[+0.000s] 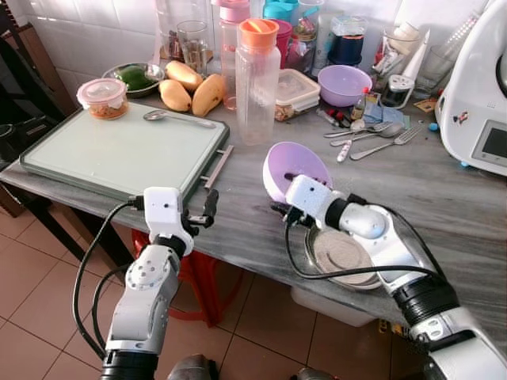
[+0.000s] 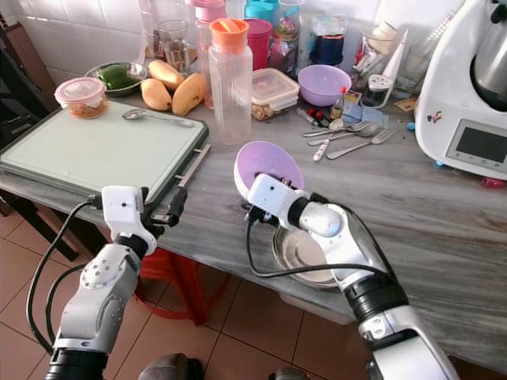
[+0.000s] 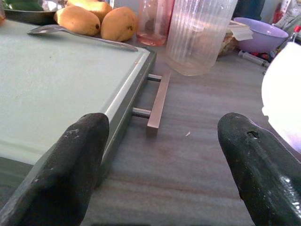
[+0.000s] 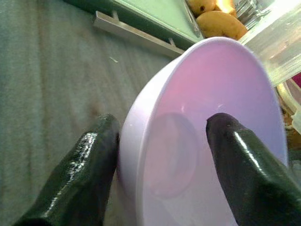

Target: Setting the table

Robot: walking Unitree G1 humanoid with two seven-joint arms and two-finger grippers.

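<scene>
Lilac bowl (image 1: 295, 168), tipped on edge with its mouth facing the robot, sits clamped in the right gripper (image 1: 287, 212) near the counter's (image 1: 444, 198) front edge; left gripper (image 1: 207, 207) spread, empty.

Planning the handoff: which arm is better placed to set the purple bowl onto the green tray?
Right. Its pincer already grips the tilted purple bowl, one finger inside the rim and one outside. The left pincer is open, hovering by the green tray handle.

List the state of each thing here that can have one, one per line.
Right gripper: shut on the purple bowl's rim.
Purple bowl: tilted on edge, empty.
Left gripper: open, holding nothing, by the tray handle.
Orange-capped bottle: upright, capped.
Red-lidded container: lid on.
Metal plate: flat at the counter edge.
</scene>
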